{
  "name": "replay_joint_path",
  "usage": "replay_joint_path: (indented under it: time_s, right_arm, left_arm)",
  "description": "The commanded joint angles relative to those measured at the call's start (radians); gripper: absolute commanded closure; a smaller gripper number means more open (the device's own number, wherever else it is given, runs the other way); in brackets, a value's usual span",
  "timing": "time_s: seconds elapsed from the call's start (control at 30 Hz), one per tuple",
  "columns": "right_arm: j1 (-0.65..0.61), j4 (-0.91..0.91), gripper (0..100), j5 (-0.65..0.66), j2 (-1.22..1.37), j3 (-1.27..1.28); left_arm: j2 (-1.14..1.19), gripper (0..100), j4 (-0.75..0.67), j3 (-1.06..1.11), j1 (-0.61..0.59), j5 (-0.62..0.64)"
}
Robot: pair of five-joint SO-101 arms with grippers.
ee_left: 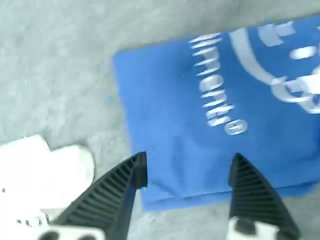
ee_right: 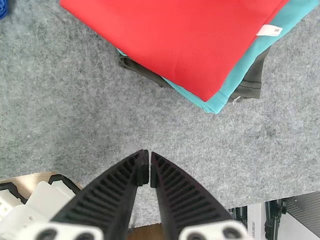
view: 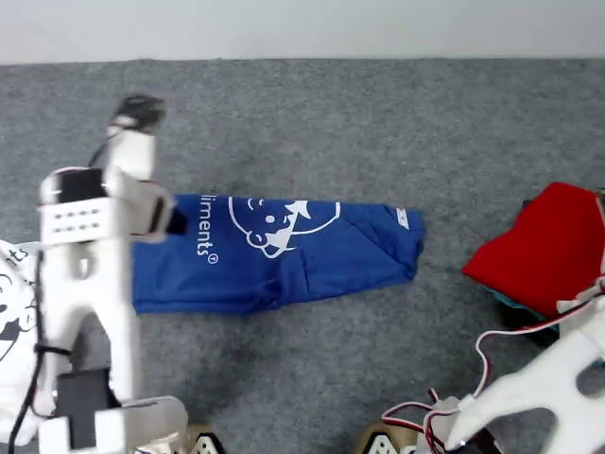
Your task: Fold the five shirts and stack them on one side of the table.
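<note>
End of the blue shirt (ee_left: 200,125) under the wide-spread left fingers (ee_left: 117,192); right fingers (ee_right: 112,192) tight together, near the red-topped stack (ee_right: 175,40)

The table covering (view: 378,123) is showing as grey felt, fuzzy and matt. The blue shirt (view: 312,255) is lying there as soft matt cloth, its white print looking flatter and smoother. The red shirt (ee_right: 175,35) is looking like a fine, smooth knit, and the teal shirt (ee_right: 230,90) under it is showing a stitched hem. The left arm (view: 95,274) is showing matt white plastic. The left gripper (ee_left: 190,165) and right gripper (ee_right: 150,160) are presenting black ribbed plastic faces.
</note>
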Motion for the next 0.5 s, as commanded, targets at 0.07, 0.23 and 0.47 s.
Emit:
replay_joint_path:
  time_s: [0.07, 0.23, 0.47]
  right_arm:
    - [0.007, 0.035, 99.0, 0.005, -0.031, 0.051]
    - [0.008, 0.035, 99.0, 0.006, -0.031, 0.049]
    - [0.013, 0.036, 99.0, 0.009, -0.033, 0.049]
  left_arm:
    - [0.176, 73, -0.086, -0.012, -0.110, -0.017]
    - [0.324, 73, -0.193, -0.015, -0.123, -0.055]
    - [0.554, 73, -0.120, -0.180, -0.124, -0.057]
